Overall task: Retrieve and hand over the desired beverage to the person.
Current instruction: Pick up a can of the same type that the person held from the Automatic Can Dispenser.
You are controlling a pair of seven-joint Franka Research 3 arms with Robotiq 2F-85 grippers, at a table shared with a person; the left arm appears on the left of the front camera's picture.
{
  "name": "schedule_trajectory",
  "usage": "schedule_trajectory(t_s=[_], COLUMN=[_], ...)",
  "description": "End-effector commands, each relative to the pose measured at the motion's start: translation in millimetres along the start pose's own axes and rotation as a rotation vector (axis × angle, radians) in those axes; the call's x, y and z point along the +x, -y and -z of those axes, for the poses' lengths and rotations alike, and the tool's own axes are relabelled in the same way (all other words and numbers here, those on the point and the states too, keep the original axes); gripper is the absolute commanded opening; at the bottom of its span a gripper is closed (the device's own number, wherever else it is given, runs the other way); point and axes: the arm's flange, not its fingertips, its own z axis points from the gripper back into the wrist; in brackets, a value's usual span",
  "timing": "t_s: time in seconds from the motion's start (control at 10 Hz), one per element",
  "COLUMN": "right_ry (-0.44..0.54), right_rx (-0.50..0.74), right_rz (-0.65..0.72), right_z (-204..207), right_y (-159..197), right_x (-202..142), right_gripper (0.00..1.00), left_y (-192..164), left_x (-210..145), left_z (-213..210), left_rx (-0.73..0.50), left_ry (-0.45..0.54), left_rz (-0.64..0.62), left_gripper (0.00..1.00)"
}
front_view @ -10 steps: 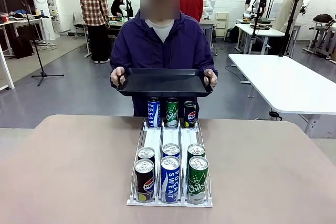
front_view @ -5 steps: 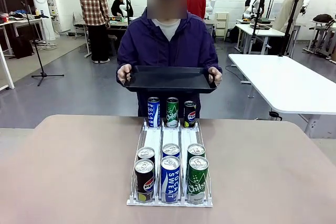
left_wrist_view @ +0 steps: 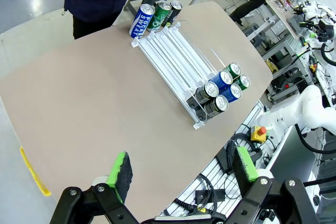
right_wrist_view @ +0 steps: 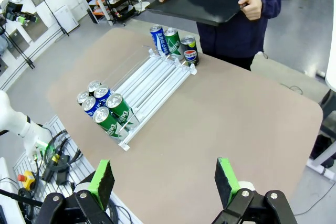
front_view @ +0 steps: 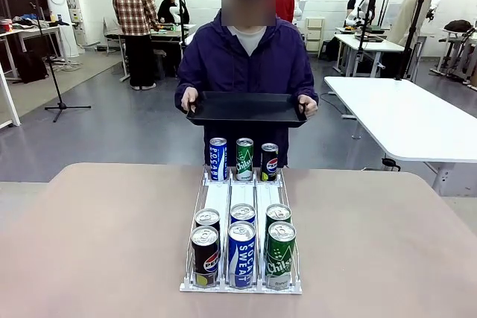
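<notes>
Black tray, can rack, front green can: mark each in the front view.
black tray [front_view: 246, 113], front view, middle of its near wall
can rack [front_view: 243, 193], front view, bare middle lane
front green can [front_view: 280, 255], front view, its label

Left gripper [left_wrist_view: 182, 167]: black link-bar fingers, each tipped with green pads [left_wrist_view: 119, 170] (the inner face of one looked black and rough), with pale round pivot pins at the joints. Right gripper [right_wrist_view: 164, 177]: same build, black bars, green tips, ringed pivot pins. In the left wrist view a white arm link [left_wrist_view: 308, 113], smooth and rounded, was seen past the table edge. Person [front_view: 248, 65] wore a dark purple hooded jacket with long sleeves, open at the neck over a white shirt
</notes>
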Motion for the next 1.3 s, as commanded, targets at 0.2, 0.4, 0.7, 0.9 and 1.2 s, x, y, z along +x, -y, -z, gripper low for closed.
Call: schedule_trajectory(t_s=[0.2,0.4,0.7,0.9,1.2], right_ry=[0.016,0.016,0.016,0.016,0.016], right_rx=[0.025,0.025,0.025,0.025,0.025], right_rz=[-0.007,-0.007,-0.007,-0.007,-0.007], right_z=[2.9,2.9,2.9,2.9,2.9], right_y=[0.4,0.4,0.4,0.4,0.4], right_x=[1.3,1.3,1.3,1.3,1.3], right_gripper=[1.00,1.00,1.00,1.00,1.00], left_y=[-1.2,-1.2,-1.2,-1.2,-1.2], left_x=[0.5,0.5,0.5,0.5,0.5], left_z=[-2.1,-2.1,-2.1,-2.1,-2.1], left_rx=[-0.017,-0.017,-0.017,-0.017,-0.017], left_ry=[0.012,0.012,0.012,0.012,0.012], left_rz=[0.017,0.017,0.017,0.017,0.017], left_gripper=[1.00,1.00,1.00,1.00,1.00])
